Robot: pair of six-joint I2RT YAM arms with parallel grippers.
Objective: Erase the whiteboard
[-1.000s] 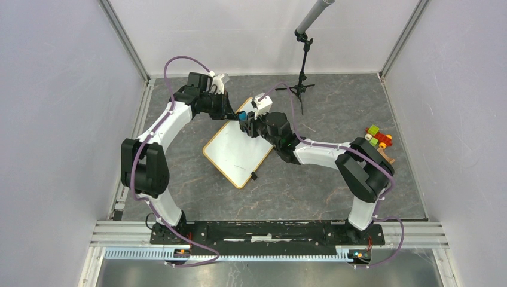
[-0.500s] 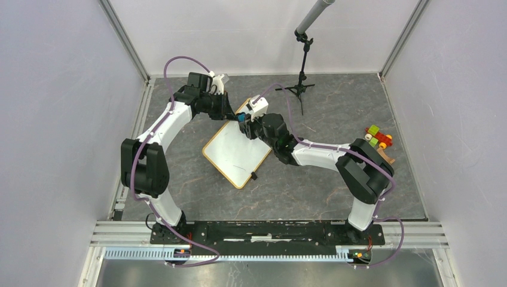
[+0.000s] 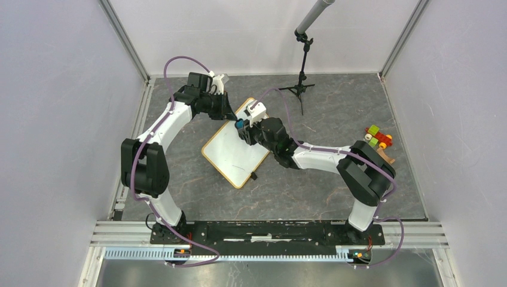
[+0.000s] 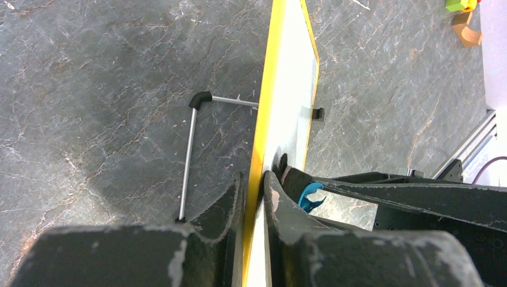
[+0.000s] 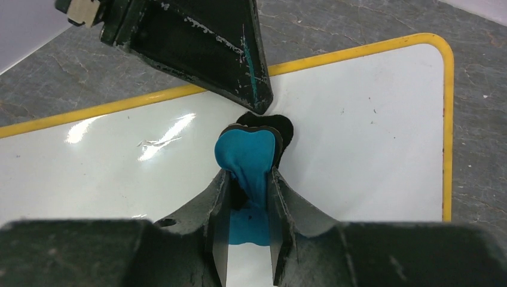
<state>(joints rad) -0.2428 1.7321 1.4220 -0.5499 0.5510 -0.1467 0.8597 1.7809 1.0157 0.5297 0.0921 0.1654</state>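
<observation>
The right tool (image 5: pixel 248 173), clamped tight on a blue-backed eraser with a black felt face (image 5: pixel 248 152), has just slid nearer and slightly left, away from the far corner of the small white rectangular whiteboard with the thin yellow frame (image 3: pixel 230 156). The felt now presses on the white surface right beside the left tool (image 4: pixel 254 179). A second ago the eraser sat closer to that far corner, and half a second ago it was midway, so this reads to me as one steady wiping stroke. The board's near corner has crept slightly leftward with it. The left arm hasn't budged, and its tool is pinched shut on the far frame edge, steadying the board. The whiteboard lies mid-way across the grey marbled table (image 3: pixel 335 107), between the two arms, with a thin wire stand (image 4: pixel 191 149) showing beneath it; whether the gripped edge is lifted I can't tell. In the right wrist view the surface looks clean apart from a few tiny specks, with no writing visible, so I'd judge the erasing nearly finished. With the eraser almost touching the other tool's finger, the stroke has little room to the left.
</observation>
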